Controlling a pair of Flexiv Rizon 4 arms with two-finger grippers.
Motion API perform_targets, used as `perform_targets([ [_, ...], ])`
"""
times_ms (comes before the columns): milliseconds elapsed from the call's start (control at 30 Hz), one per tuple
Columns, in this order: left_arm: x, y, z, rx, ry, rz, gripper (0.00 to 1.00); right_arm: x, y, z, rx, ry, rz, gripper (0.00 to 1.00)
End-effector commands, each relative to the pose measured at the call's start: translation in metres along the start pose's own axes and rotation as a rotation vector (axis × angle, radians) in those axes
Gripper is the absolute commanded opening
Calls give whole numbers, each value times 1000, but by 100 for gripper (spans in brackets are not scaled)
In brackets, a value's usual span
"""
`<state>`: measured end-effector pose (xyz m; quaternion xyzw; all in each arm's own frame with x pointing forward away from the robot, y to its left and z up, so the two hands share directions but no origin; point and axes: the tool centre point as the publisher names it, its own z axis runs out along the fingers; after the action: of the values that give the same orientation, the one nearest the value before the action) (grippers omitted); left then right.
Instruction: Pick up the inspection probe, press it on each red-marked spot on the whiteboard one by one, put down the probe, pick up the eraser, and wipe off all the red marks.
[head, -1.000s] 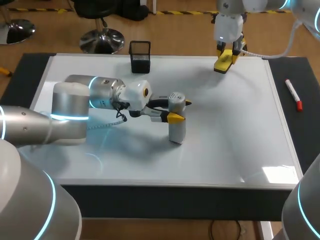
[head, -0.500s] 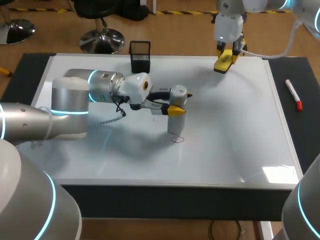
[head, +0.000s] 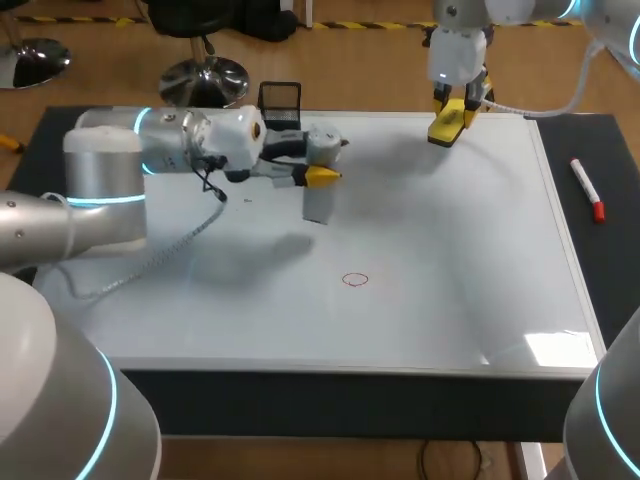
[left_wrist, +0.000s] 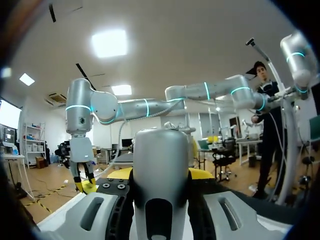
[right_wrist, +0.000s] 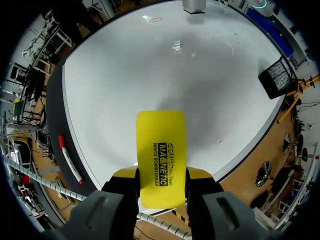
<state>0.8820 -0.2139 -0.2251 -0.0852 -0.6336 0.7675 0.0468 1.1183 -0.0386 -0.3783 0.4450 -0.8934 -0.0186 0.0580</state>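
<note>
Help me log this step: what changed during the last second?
The left gripper, shut on the inspection probe, lifted it off the red mark, now uncovered, and carried it back and leftward, near the black mesh holder. The right gripper kept holding the yellow eraser at the far edge; the marker did not move.

Left arm (head: 110, 170) lies across the far-left part of the whiteboard (head: 450, 300). The probe (head: 319, 190) hangs off its end above the surface, just beside the mesh holder (head: 281, 96); tight there. Right arm (head: 458, 45) holds the eraser (head: 448, 125) over the far edge, right of middle. Board around the red mark (head: 355, 279) and the near half are open. Marker (head: 586, 188) lies on the desk (head: 612, 150), right of the board.
</note>
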Motion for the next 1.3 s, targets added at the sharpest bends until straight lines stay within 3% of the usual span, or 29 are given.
perform_targets([
  [33,-4,-13,-21,-19,-53,9,0,1,0,-2,2,3,-2,0],
  [300,-33,-21,-68,16,-178,19,0,1,0,-2,2,3,-2,0],
  [633,-56,-16,-111,13,-288,-11,0,1,0,-2,2,3,-2,0],
  [1300,-72,-14,-143,9,-358,-41,0,1,0,-2,2,3,-2,0],
])
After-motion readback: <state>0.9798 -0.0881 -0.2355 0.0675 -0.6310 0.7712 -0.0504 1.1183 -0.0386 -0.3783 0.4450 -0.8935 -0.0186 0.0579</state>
